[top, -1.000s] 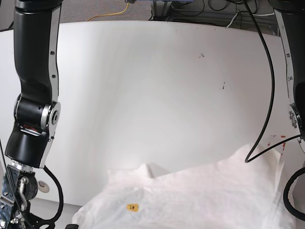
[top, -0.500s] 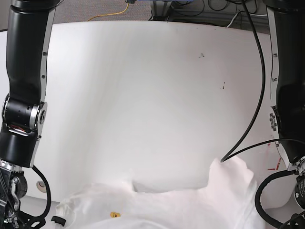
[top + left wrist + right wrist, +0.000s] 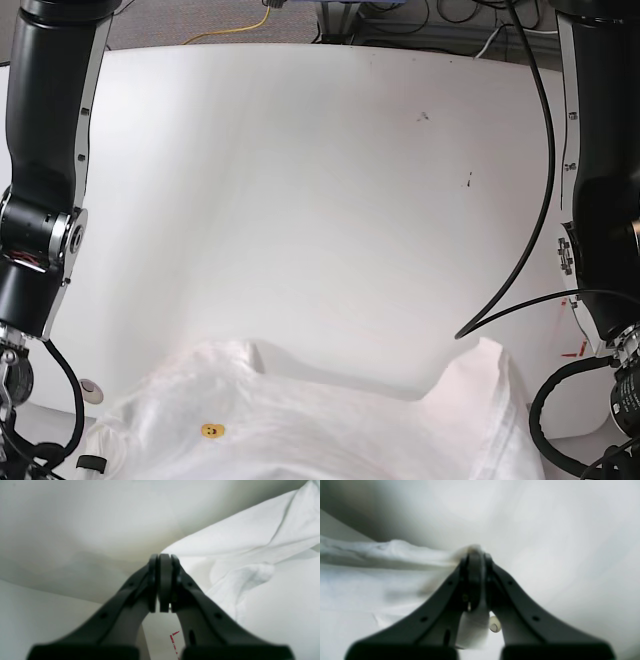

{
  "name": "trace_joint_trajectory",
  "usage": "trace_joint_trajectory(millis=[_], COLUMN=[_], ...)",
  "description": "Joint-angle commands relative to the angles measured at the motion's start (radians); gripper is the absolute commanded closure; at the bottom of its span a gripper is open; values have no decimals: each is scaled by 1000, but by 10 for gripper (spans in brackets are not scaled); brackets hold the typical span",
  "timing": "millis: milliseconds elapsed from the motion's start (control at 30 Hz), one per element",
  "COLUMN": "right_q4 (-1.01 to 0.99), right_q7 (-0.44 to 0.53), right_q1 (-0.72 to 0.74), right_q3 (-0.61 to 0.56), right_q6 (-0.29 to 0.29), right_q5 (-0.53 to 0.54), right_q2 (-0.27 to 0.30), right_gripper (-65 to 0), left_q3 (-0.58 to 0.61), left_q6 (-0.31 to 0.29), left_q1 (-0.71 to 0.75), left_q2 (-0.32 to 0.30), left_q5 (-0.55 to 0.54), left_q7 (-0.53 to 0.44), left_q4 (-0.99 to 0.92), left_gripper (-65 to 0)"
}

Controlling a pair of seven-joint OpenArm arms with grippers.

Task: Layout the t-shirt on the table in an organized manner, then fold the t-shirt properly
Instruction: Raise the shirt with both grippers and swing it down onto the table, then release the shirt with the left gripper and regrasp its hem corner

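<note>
At frame bottom: t-shirt (image 3: 330, 430) cut off | right gripper (image 3: 475, 562) pinches cloth | left gripper (image 3: 162, 565) closed, grip unclear

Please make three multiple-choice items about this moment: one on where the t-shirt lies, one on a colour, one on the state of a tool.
1. In the base view, the t-shirt lies at the table's
A. far edge
B. near edge
C. centre

2. The small tag on the t-shirt is
A. yellow
B. green
C. black

3. The right tool is
A. wide open
B. shut on nothing
C. shut on white cloth

Answers:
1. B, the t-shirt fills the bottom of the base view.
2. A, a yellow tag shows there.
3. C, cloth is pinched at its tips.
</note>
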Motion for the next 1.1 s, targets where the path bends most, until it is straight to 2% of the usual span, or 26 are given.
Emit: trace_joint_trajectory(millis=[0, 167, 500, 800, 1067], right_q4=[86, 240, 511, 691, 735], right_q7=[-21, -86, -153, -156, -150], right_q1=[-51, -209, -522, -778, -892], right_q3=[34, 86, 198, 239, 241], right_q6=[-10, -10, -13, -14, -14], right_q5=[-7, -7, -7, -9, -16], right_q2=[16, 11, -55, -115, -162], right_gripper=[0, 0, 0, 0, 0], left_q3=[-6, -11, -11, -18, -52], left_q6=[-1, -1, -1, -1, -1], left_q1=[-46, 41, 329, 567, 767], left_q2=[-7, -8, -30, -38, -38], left_q5=[0, 0, 1, 0, 0], left_q7=[-13, 20, 20, 20, 20], left_q4=[73, 177, 327, 392, 412], left_gripper=[0, 0, 0, 0, 0])
